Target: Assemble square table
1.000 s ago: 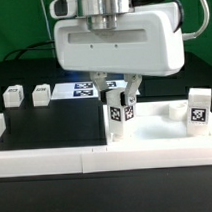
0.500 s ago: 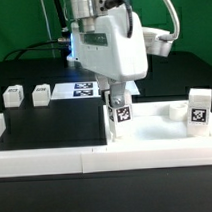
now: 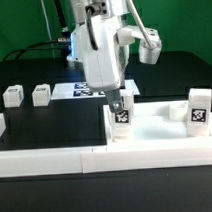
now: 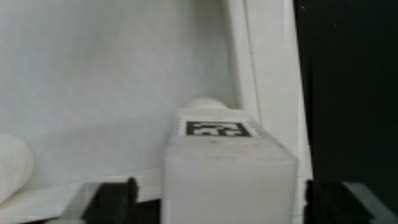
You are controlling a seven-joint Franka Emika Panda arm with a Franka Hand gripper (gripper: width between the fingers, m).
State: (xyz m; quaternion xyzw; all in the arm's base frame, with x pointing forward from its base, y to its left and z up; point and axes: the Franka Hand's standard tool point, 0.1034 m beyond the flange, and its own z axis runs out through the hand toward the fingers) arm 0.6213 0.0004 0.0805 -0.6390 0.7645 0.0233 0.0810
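- The claw points straight down. Its two fingers are on opposite sides of a leg peg, releasing it near its top.
- The leg peg stands upright directly beneath the claw, with a black-white tag facing the exterior camera. In the wrist view the same leg peg sits centred between the dark fingers, tag visible on its side face.
- The base of the leg peg meets the square panel at the panel corner directly below the claw. The rest of the panel extends from the claw toward the exterior view's right.
- The raised rim of the panel runs just beside the leg peg. The black table surface lies beyond the rim.
- A round white boss shows at the foot of the leg peg, touching it.
- Two loose leg pegs stand on the black surface, well apart from the claw, toward the exterior view's left.
- A fourth leg peg stands upright well to the exterior view's right of the claw, at the panel's far end.
- The marker board lies flat behind the claw, partly hidden by it.
- A long white bar edges the black surface in front of the claw.
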